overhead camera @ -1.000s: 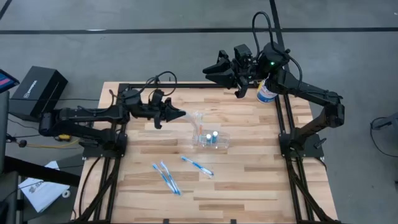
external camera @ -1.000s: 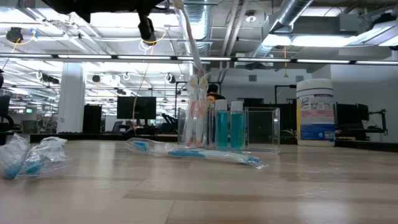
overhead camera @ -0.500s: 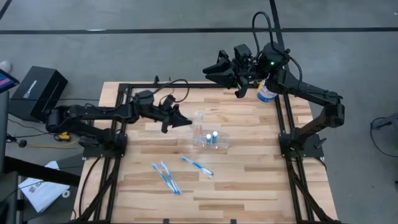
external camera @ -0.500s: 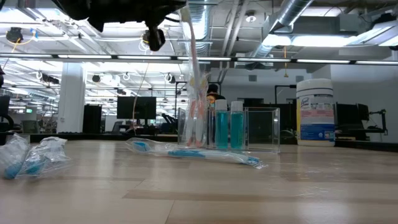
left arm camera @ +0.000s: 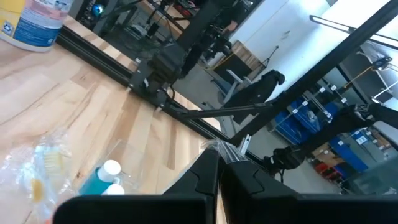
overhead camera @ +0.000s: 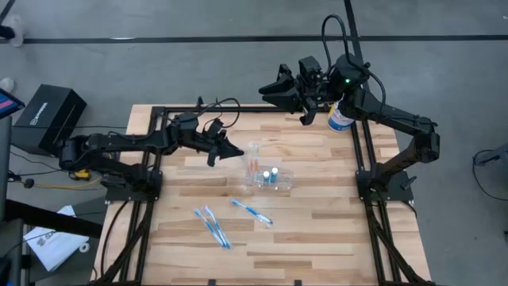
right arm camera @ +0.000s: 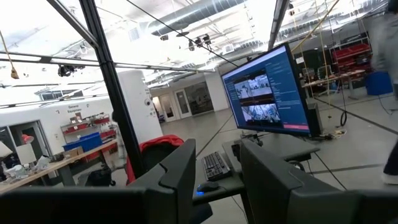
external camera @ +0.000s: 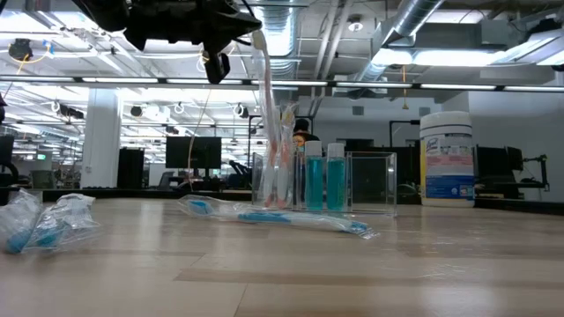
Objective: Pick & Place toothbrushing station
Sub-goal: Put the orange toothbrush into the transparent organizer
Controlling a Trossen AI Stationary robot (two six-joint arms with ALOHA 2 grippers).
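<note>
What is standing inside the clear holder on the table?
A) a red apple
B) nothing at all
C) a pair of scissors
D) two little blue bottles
D: the low view shows two blue bottles with white caps standing upright inside the clear holder, and the high view shows their caps from above.

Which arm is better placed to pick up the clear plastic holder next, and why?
Left. The left gripper sits beside the clear holder, fingers together, while the right gripper hangs open beyond the table's far edge.
</note>
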